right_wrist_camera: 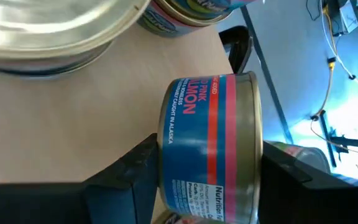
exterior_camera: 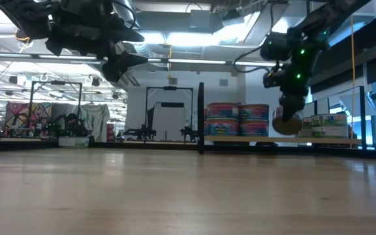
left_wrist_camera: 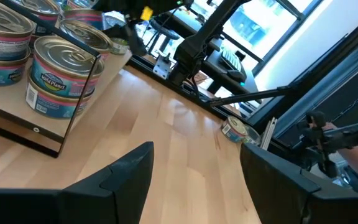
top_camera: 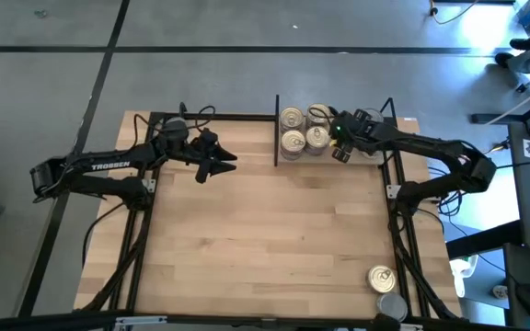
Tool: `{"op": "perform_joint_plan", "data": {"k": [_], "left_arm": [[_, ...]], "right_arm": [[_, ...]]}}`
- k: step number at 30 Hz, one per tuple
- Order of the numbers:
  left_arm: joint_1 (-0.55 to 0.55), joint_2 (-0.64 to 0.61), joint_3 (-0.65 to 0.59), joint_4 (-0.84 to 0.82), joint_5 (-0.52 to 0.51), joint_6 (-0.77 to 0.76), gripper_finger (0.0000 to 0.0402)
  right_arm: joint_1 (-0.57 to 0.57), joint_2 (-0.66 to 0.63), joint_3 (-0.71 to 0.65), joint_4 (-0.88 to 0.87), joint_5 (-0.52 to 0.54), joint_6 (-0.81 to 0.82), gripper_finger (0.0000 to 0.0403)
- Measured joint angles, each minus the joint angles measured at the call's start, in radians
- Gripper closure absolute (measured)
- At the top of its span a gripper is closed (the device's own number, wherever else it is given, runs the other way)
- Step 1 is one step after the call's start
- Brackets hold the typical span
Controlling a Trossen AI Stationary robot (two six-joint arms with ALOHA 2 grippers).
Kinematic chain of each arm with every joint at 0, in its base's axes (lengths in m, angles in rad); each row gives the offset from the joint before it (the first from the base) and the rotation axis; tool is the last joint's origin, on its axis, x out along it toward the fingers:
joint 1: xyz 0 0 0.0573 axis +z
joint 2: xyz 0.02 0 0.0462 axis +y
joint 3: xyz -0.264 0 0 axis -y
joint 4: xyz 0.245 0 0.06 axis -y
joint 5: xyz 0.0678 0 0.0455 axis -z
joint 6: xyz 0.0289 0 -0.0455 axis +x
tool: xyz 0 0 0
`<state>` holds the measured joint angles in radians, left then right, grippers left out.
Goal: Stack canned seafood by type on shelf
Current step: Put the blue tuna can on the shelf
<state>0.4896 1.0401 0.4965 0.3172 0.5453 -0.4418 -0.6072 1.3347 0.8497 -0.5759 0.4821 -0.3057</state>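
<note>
A tin (right_wrist_camera: 211,146) is seen pinched on its side between the right gripper's (right_wrist_camera: 207,180) fingers only in the right wrist view, where a pink- and red-striped blue label reading salmon can be made out; from above this tin is hidden under the right gripper (top_camera: 342,138), and in the low view it shows only as a gold-toned disc (exterior_camera: 287,122) held clear of the shelf (exterior_camera: 279,138). The shelf (top_camera: 247,118) is seen from above as a bay edged by black bars at the table's far side, bounded at its left end by a black frame (top_camera: 276,131). To the right of this frame a cluster of gold-lidded tins (top_camera: 304,131) stands, shown in the low view to be stacked two high (exterior_camera: 237,119) (their teal and pink labels are visible there). The left gripper (top_camera: 219,165) is held above the table near the bay's left part, its fingers (left_wrist_camera: 126,171) spread with nothing between them. Two more tins, one gold-lidded (top_camera: 382,278) and one grey-lidded (top_camera: 392,306), are left at the table's near right corner, well apart from the shelf.
</note>
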Motion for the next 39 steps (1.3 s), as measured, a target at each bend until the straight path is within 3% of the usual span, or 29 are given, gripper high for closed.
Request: {"op": "perform_joint_plan", "data": {"k": [16,25,32,39], "left_arm": [[0.000,0.000,0.000,0.000,0.000,0.007,0.0164],[0.000,0.000,0.000,0.000,0.000,0.007,0.0164],[0.000,0.000,0.000,0.000,0.000,0.007,0.0164],[0.000,0.000,0.000,0.000,0.000,0.006,0.0164]], "right_arm": [[-0.082,0.122,0.002,0.164,0.057,-0.105,0.0208],[-0.081,0.124,0.001,0.166,0.041,-0.113,0.0099],[-0.080,0.091,0.001,0.152,0.016,-0.094,0.0086],[-0.079,0.003,0.001,0.060,-0.109,-0.039,0.0085]]}}
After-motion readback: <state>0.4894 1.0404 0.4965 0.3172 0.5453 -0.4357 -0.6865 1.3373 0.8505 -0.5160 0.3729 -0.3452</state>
